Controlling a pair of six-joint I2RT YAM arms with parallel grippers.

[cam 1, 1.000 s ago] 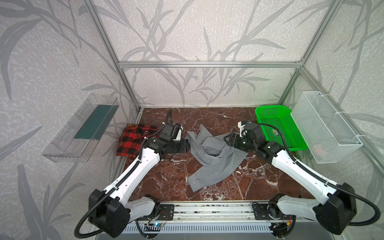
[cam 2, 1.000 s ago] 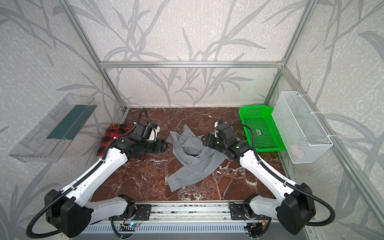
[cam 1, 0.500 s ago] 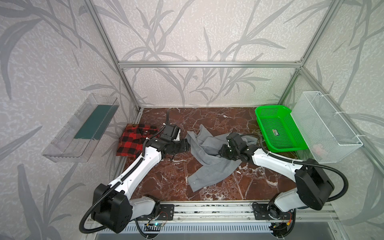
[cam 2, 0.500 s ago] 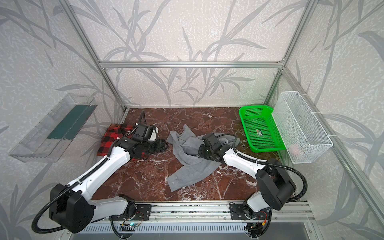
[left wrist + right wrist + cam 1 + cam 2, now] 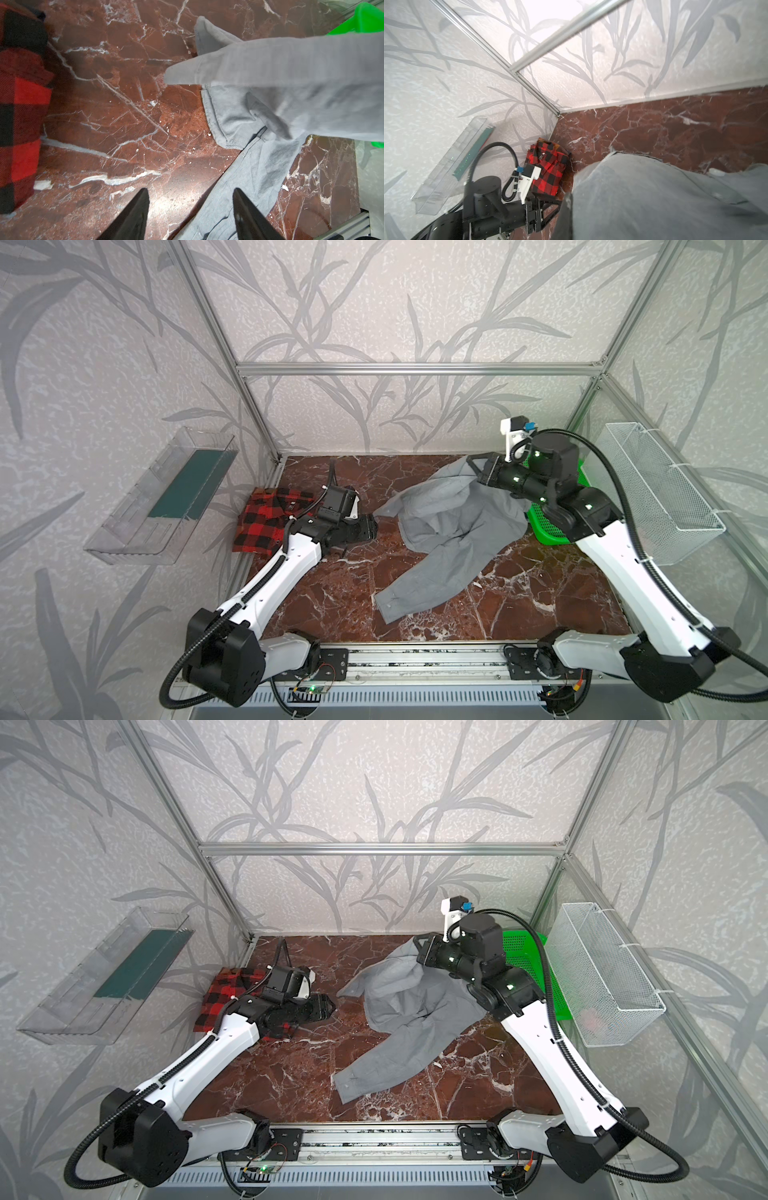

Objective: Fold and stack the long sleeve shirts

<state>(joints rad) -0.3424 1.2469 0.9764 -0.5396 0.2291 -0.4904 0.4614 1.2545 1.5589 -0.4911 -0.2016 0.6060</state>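
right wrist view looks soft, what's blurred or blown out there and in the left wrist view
Right wrist view: the gray shirt, close to the lens, is soft, and part of the wall is blown out white. Left wrist view: the shirt's raised fold is smeared, while the marble tabletop is sharp, with a pale glare patch by the left end effector.

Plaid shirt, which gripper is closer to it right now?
Left. The left gripper is open just beside the plaid shirt; the right gripper is across the table by the green basket, shut on the gray shirt.
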